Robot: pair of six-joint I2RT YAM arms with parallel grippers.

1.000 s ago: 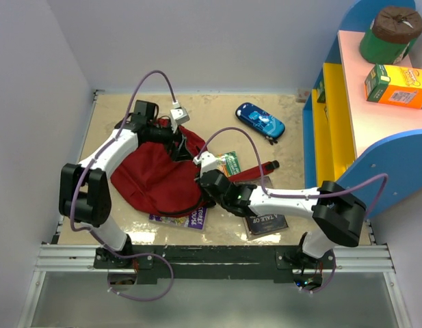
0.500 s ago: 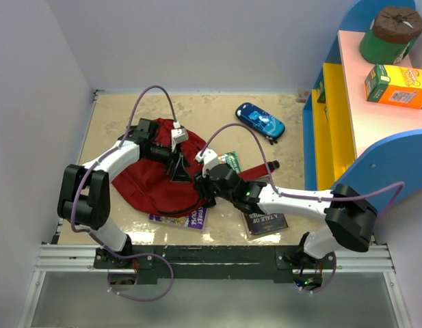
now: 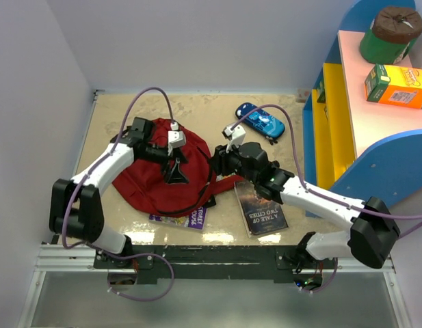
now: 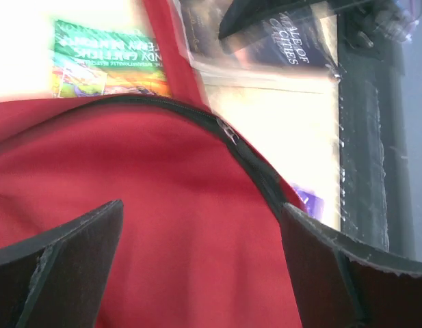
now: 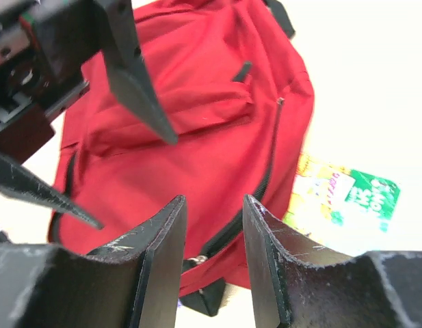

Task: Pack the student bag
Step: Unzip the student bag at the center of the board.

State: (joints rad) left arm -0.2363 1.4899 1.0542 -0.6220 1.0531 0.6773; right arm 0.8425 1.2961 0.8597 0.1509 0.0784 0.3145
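Beige marbled worktop [image 3: 197, 113], evenly lit, boxed in by plain pale walls [image 3: 197, 41] at the back and left. A metal rail [image 3: 217, 258] runs along the near edge. On the right stands a blue, yellow and pink shelf unit [image 3: 375, 116], holding a green tin [image 3: 388, 34] and an orange box [image 3: 397, 85].

There's the rounded dark-red fabric backpack [image 3: 150, 183], slumped flat on the left half of the table [image 3: 197, 113], pocket side facing up. Its black zipper [image 5: 269, 171] curves down along the edge beside that front pocket, and one long red strap [image 3: 229, 182] trails out to the right.
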